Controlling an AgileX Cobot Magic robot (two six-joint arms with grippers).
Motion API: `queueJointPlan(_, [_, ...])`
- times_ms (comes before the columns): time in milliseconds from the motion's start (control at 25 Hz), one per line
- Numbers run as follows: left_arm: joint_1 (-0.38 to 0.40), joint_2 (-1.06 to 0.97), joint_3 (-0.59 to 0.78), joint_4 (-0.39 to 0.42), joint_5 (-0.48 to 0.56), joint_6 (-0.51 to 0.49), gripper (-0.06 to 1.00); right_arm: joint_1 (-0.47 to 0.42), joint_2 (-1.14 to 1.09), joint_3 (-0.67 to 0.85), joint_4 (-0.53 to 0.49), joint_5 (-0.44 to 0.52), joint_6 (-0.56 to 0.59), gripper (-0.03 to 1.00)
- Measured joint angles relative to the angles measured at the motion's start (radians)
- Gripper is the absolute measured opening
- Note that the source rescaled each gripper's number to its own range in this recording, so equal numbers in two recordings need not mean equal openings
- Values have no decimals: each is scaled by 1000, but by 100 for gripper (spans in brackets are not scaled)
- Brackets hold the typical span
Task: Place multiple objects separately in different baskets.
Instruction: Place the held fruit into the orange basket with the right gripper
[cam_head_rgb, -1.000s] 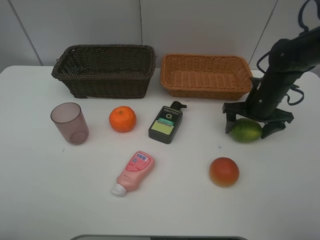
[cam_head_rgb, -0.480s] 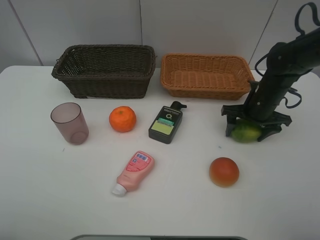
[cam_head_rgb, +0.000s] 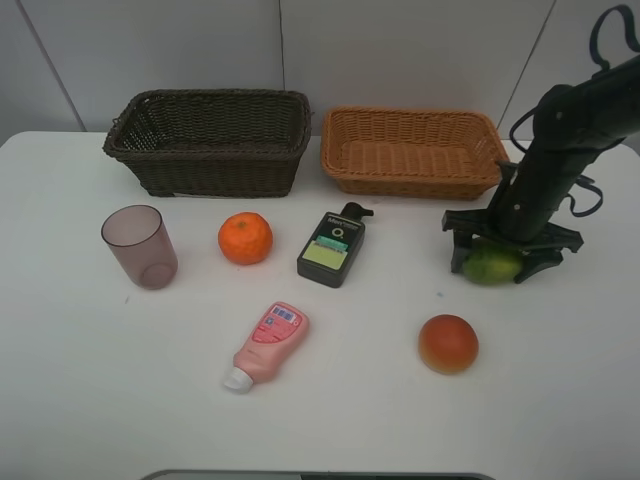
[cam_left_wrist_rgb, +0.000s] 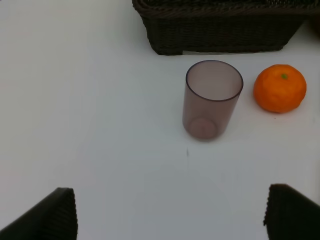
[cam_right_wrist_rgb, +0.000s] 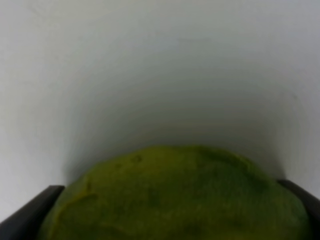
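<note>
Exterior high view: right gripper (cam_head_rgb: 505, 258) has dropped over the lime (cam_head_rgb: 490, 265) and its fingers, spread wide on either side 1 s ago, have pulled in against the fruit's 2 ends. Right wrist view agrees: lime (cam_right_wrist_rgb: 175, 195) fills the gap, with a dark finger (cam_right_wrist_rgb: 30, 212) pressed to each side. So the grasp looks made. The lime still appears to sit on the table (cam_head_rgb: 560, 380), just off the front right corner of the tan basket (cam_head_rgb: 420, 184); lift and carry not yet done. No object is in that basket or the dark basket (cam_head_rgb: 210, 165), so the task is at its 1st pick. Lime's long axis runs left-right in the exterior view, in line with the fingers, so it is pinched end to end. No stem visible, so I can't tell which end leads. Left gripper (cam_left_wrist_rgb: 170, 215) is wide apart and empty, with cup (cam_left_wrist_rgb: 210, 100) and orange (cam_left_wrist_rgb: 279, 87) ahead of it.
</note>
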Motion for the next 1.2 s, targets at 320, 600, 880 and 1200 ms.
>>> queueJointPlan(320, [0,0,0,0,0,0,96,0,0,0,0,9,0,66])
queueJointPlan(600, [0,0,0,0,0,0,96,0,-58,-15,-14,74,0,66])
queueJointPlan(880, [0,0,0,0,0,0,96,0,-128,-219,-50,368,-2,66])
queueJointPlan(1200, [0,0,0,0,0,0,96,25,-78,-464,-39,475,-27,66])
